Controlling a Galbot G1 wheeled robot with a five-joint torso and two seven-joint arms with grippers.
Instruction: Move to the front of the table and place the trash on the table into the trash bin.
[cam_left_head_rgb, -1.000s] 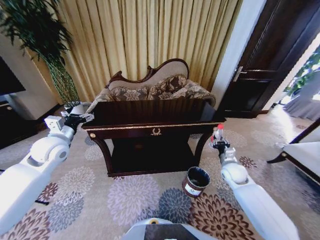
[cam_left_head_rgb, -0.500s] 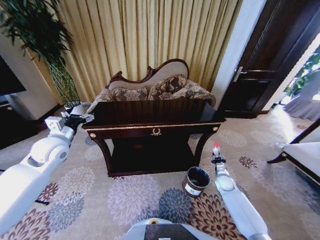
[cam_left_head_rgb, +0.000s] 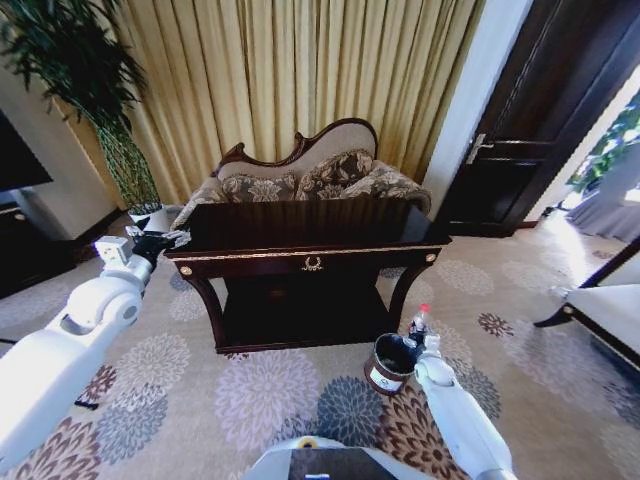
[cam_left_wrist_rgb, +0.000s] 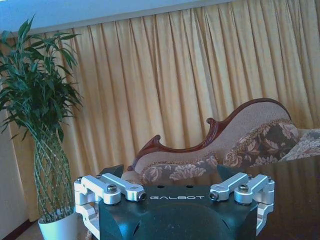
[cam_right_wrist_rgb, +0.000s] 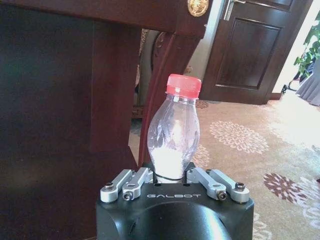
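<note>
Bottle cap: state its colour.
Red. The cap shows best in the right wrist view, on the bottle the right gripper holds.

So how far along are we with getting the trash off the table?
Done: the bottle is off the table and clamped in the right gripper.
In hand: it sits beside the trash bin, not yet inside.
Left: drop it in.
The left gripper waits at the table's left end.

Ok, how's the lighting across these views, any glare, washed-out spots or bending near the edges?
Head view: daylight blows out the carpet by the door, the table top is glossy and mirrors the sofa, and straight lines bow at the edges. Left wrist view: a bluish cast on the strip above the curtain. Right wrist view: the bottle is sharp, bright floor behind.
</note>
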